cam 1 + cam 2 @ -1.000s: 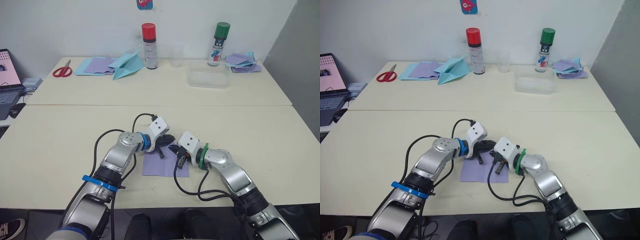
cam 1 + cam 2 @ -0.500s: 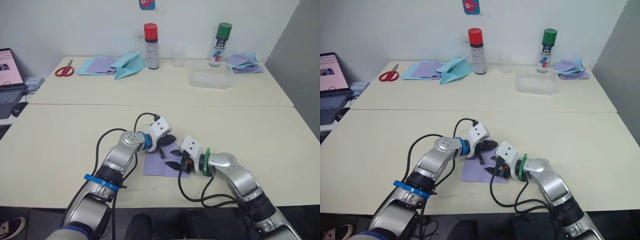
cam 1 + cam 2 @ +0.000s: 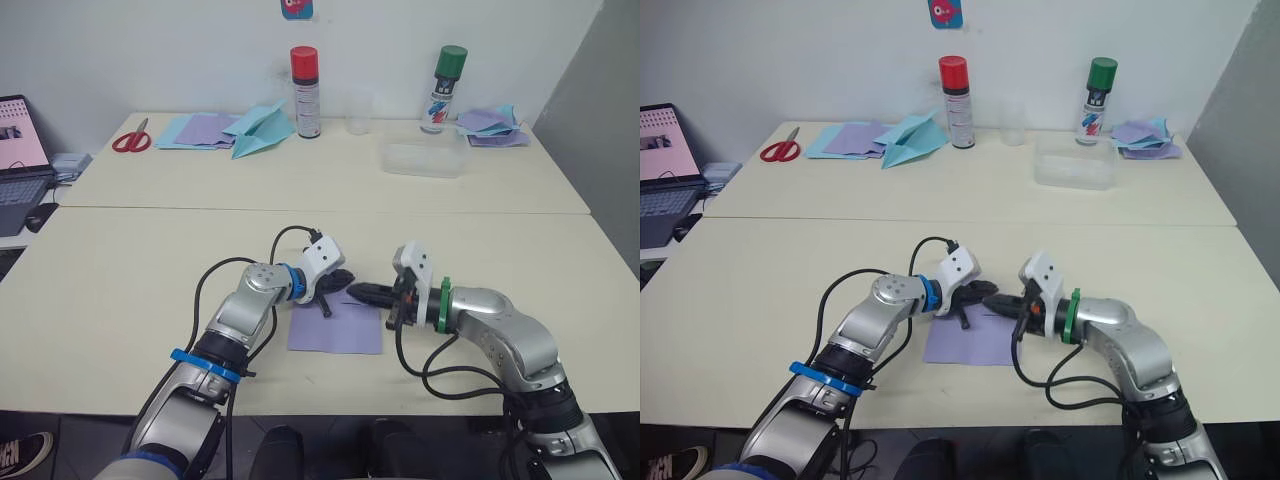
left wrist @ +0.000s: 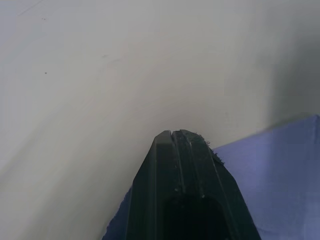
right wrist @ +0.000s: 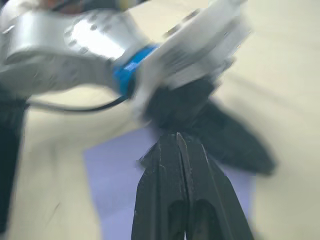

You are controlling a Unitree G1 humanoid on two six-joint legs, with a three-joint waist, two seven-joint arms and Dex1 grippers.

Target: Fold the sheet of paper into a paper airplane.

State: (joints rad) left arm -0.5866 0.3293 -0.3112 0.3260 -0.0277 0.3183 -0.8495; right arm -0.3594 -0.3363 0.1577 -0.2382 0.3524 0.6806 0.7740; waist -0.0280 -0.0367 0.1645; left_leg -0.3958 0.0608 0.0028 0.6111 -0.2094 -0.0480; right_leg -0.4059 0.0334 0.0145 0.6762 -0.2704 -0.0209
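Sheet of paper flat near worktop's front edge; both clenched pincers, left gripper and right gripper, at its far edge.

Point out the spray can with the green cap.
The green-capped can stands at the back table's right, near the clear tub; the other can, by the blue plane, has a red cap.

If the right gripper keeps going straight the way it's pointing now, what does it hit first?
Most likely the left gripper. The right gripper, fingers shut, points across the far edge of the sheet of paper toward it, and the right wrist view shows the left gripper directly ahead. Depth is unclear, so it might pass just above.
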